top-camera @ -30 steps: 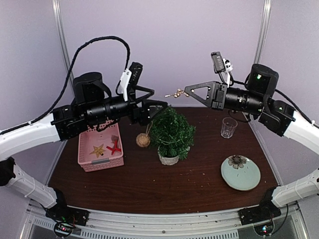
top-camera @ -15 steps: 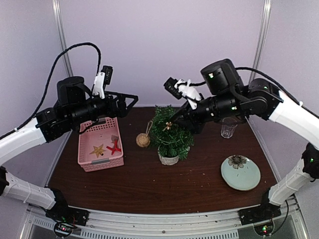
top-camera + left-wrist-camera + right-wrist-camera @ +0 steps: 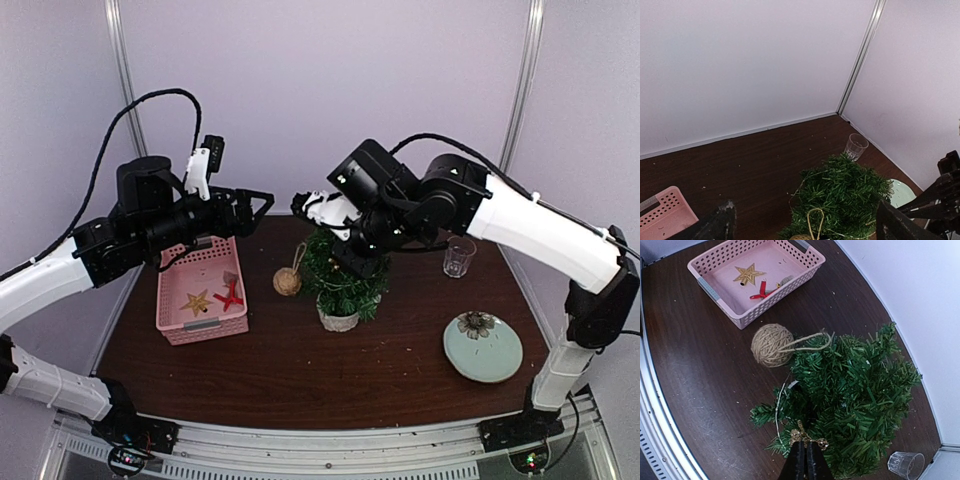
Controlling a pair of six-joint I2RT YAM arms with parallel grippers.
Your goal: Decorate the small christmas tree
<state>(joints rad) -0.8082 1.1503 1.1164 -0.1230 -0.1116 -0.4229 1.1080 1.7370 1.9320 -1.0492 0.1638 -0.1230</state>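
Right gripper (image 3: 805, 451): my jaws are pinched together on a small gold ornament (image 3: 805, 439), tip down at the near edge of the small christmas tree (image 3: 855, 390). Left gripper (image 3: 255, 203): jaws wide apart, holding nothing, hovering above the pink basket (image 3: 715, 290) at the table's (image 3: 300, 380) 9 o'clock.

Risks, as I judge them:
- The ornament is tiny. If I let go before a branch catches it, it slips through the needles and is lost inside.
- Pushing deeper could tip the tree, since the white pot (image 3: 338, 320) looks light and narrow.
- My wrist crowds the crown, and a careless retreat could drag branches or pull the ornament back out.
- The twine ball (image 3: 771, 344) hangs by a loop at the tree's 9 o'clock, and shaking the foliage could unhook it.
- The glass (image 3: 905, 465) stands at the tree's 2 o'clock, within reach of a wide elbow swing.

The tree stands upright mid-table, bushy and dark green, with stiff needle foliage. It carries little decoration: the ball at one side and a thin pale strand trailing down. Star (image 3: 748, 274) and red bow (image 3: 761, 291) wait in the basket.
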